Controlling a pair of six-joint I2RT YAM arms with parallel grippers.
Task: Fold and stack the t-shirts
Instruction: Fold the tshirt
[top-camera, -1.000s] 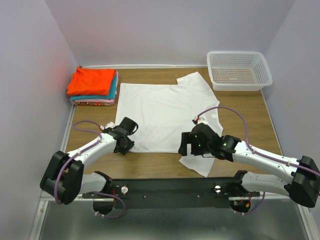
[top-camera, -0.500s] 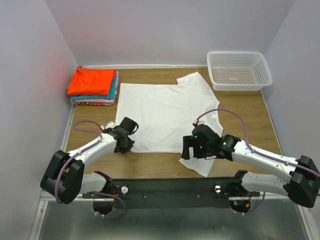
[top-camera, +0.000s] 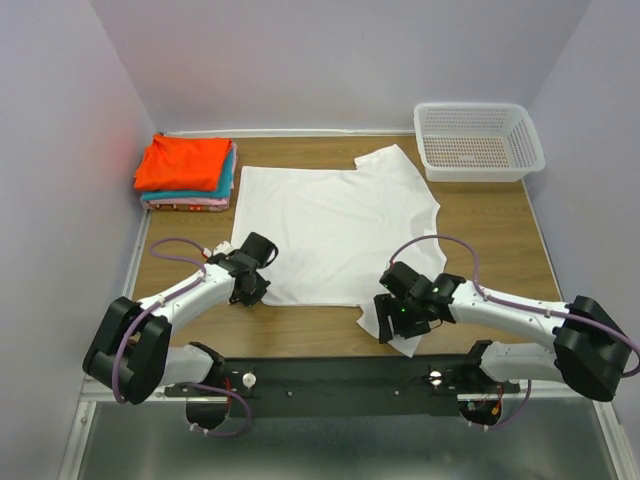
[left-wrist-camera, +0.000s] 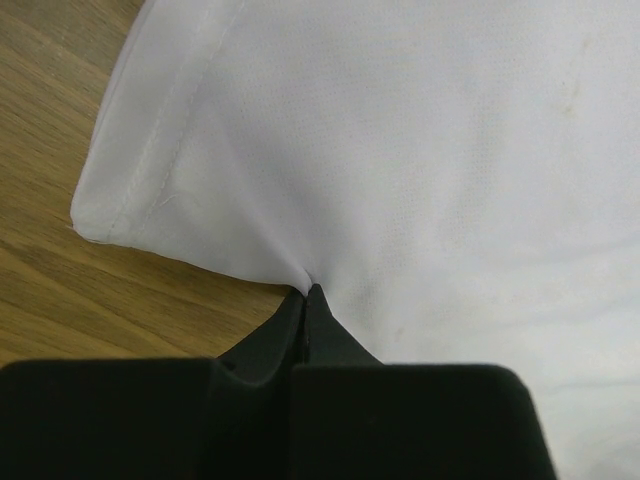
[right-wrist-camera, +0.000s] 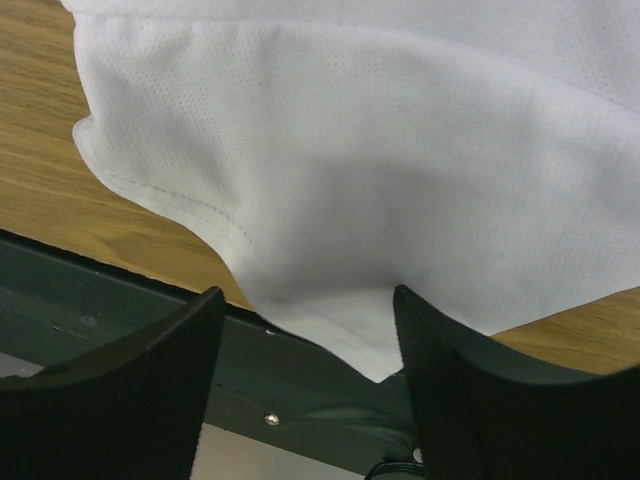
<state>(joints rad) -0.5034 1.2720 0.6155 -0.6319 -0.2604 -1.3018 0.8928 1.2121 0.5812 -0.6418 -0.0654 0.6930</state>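
Observation:
A plain white t-shirt (top-camera: 335, 215) lies spread flat on the wooden table. My left gripper (top-camera: 250, 295) is shut on its near-left hem; in the left wrist view the black fingertips (left-wrist-camera: 305, 310) pinch the cloth (left-wrist-camera: 400, 150) just right of the shirt's corner. My right gripper (top-camera: 397, 328) is open over the shirt's near-right sleeve (right-wrist-camera: 400, 170), which hangs over the table's front edge; its fingers (right-wrist-camera: 130, 380) stand wide on either side of the sleeve tip. A folded stack with an orange-red shirt (top-camera: 185, 160) on top, teal and pink below, sits at the far left.
A white mesh basket (top-camera: 478, 140) stands at the far right corner. The black mounting rail (top-camera: 330, 380) runs along the table's near edge. Purple walls close in left, right and behind.
My right gripper has moved toward the near edge, from over the shirt's lower right part to the overhanging sleeve. The left gripper has stayed in place.

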